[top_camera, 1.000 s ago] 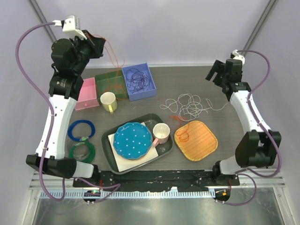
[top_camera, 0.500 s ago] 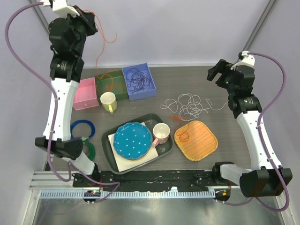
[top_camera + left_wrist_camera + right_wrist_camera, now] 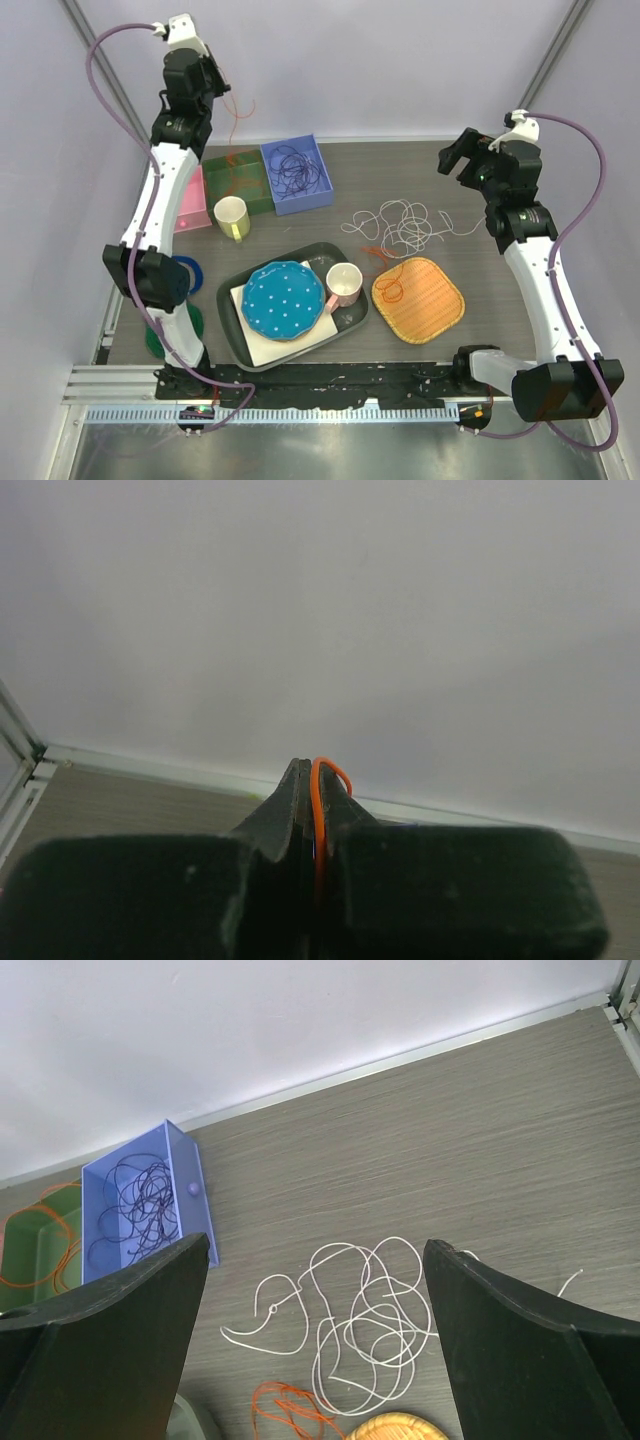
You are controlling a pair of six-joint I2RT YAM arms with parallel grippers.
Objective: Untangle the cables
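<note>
One thin orange wire cable is pinched in the left gripper. Looped white wire cable is spread on the grey table beneath the right gripper, whose fingers are held wide.

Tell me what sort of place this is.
Probably a lab robot test cell: a grey table boxed in by plain white walls, an aluminium rail along the near edge, and staged props such as coloured bins and loose cables.
</note>
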